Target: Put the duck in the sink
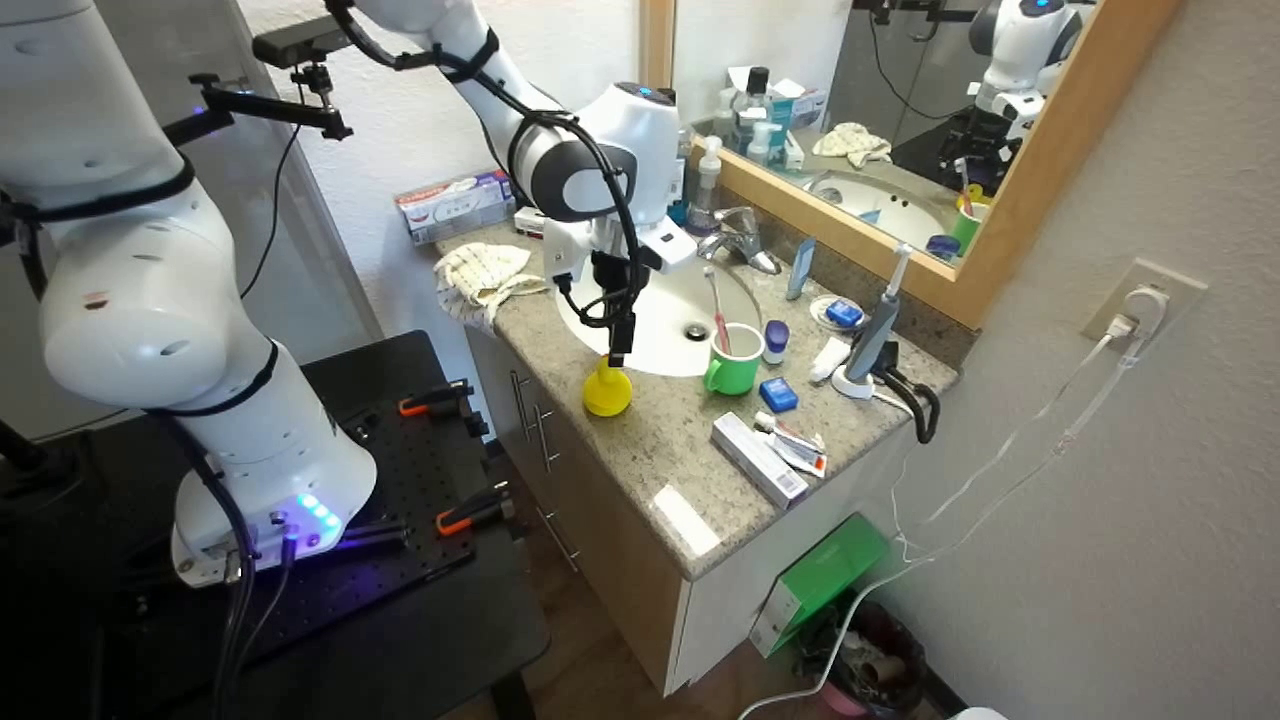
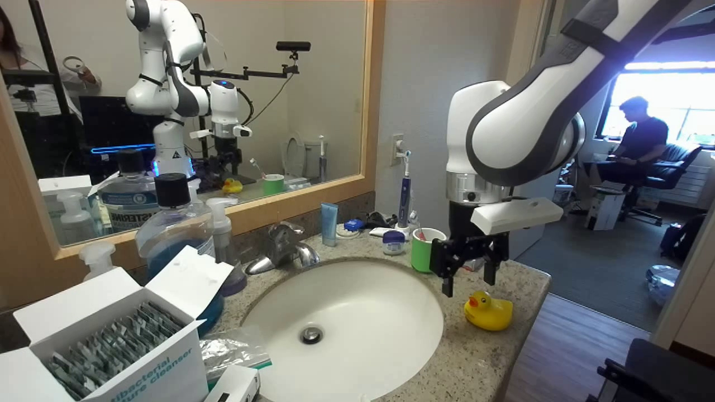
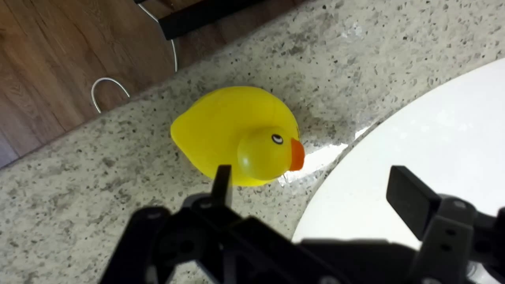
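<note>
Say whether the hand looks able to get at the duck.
Likely yes: the hand hangs open just above the duck with nothing visible in between, but offset toward the sink, so it probably must shift over before lowering.

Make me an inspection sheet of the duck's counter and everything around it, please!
Surface: speckled counter, shiny in spots.
Job's things: duck upright on the counter, beside the sink, not in it.
Clutter: cup holding a toothbrush; cloth; open box of packets.
Fingers: open, holding nothing.
Cables: black cables run along the arm; white cords hang from the outlet.
Surroundings: mirror behind the sink; person seated in the background.
</note>
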